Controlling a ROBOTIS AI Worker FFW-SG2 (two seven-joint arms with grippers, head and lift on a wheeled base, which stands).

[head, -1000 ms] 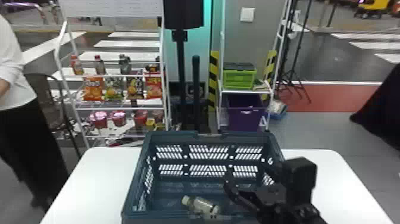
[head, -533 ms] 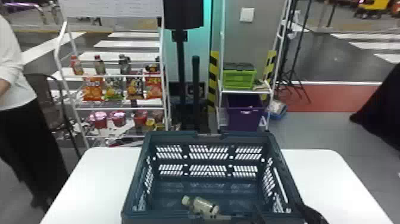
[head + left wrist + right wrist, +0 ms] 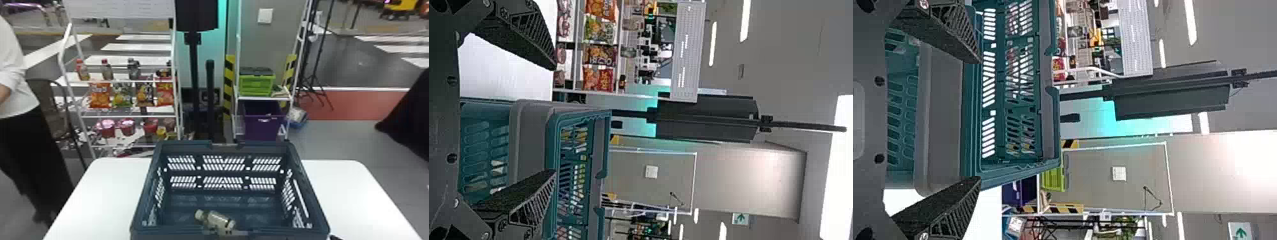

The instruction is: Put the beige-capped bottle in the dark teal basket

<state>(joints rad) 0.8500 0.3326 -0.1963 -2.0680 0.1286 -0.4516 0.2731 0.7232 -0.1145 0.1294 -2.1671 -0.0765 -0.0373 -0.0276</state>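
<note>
The beige-capped bottle (image 3: 217, 220) lies on its side inside the dark teal basket (image 3: 223, 146), by the near wall, with its cap toward the left. At the head view's bottom edge, just right of the basket's near corner, a dark sliver of my right gripper (image 3: 335, 237) shows. Its fingers stand wide apart in the right wrist view, where the gripper (image 3: 979, 120) is open before the basket (image 3: 938, 120) and holds nothing. In the left wrist view my left gripper (image 3: 554, 120) is likewise open and unloaded, with the basket (image 3: 529, 140) beyond it.
The basket stands on a white table (image 3: 344, 191), with bare tabletop on both sides. Behind are a snack rack (image 3: 127, 81) at the left and a shelf holding a green crate (image 3: 256, 84) and a purple bin (image 3: 263, 124).
My right arm has withdrawn from over the basket's near right side, down and to the right toward the bottom edge. The bottle and the basket have kept their places.
</note>
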